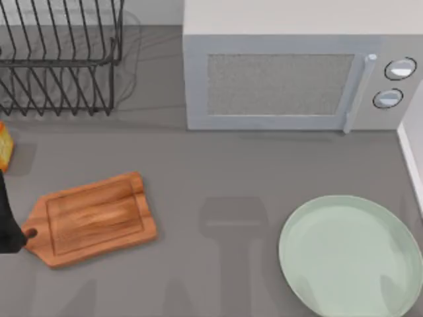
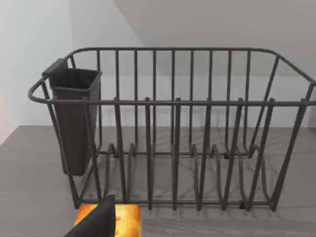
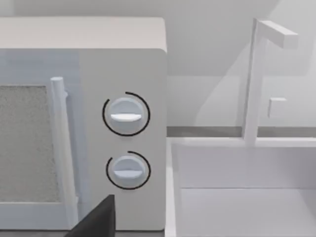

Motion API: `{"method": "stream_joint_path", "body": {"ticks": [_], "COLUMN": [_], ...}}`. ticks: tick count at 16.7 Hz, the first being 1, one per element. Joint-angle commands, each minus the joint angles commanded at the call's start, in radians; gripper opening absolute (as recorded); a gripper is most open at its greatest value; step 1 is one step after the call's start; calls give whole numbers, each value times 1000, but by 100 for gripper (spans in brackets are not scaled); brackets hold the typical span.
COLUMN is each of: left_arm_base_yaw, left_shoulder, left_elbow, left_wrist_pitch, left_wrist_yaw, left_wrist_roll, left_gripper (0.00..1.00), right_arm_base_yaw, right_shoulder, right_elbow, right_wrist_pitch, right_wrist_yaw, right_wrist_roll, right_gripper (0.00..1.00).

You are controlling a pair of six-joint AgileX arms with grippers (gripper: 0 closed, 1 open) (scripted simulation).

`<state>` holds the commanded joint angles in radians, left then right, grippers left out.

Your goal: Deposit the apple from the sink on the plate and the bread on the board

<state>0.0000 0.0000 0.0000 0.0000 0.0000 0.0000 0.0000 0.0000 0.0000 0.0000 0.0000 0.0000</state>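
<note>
Bread [image 1: 4, 146], golden with toasted orange crust, at left frame edge. Wooden grooved board [image 1: 92, 218] lies lower left, handle pointing left. Smooth round plate [image 1: 351, 255] lower right. Left tool [image 2: 96, 222] over bread; grip cannot be told.

orange-topped bread [image 1: 4, 146] at table's left edge; bare board [image 1: 92, 218] and plate [image 1: 350, 254] apart.
</note>
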Motion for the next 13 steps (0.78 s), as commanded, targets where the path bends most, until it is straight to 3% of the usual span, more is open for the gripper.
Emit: {"method": "stream_joint_path", "body": {"ticks": [13], "left_arm_base_yaw": [0], "left_shoulder": [0], "left_elbow": [0], "left_wrist_pitch": [0], "left_wrist_yaw": [0], "left_wrist_roll": [0], "left_gripper": [100], "right_arm_base_yaw": [-1], "right_shoulder": [10], "right_elbow": [10], "right_wrist_pitch": [-7], "right_wrist_yaw": [0], "right_wrist_roll": [-1], "right_gripper": [100]}}
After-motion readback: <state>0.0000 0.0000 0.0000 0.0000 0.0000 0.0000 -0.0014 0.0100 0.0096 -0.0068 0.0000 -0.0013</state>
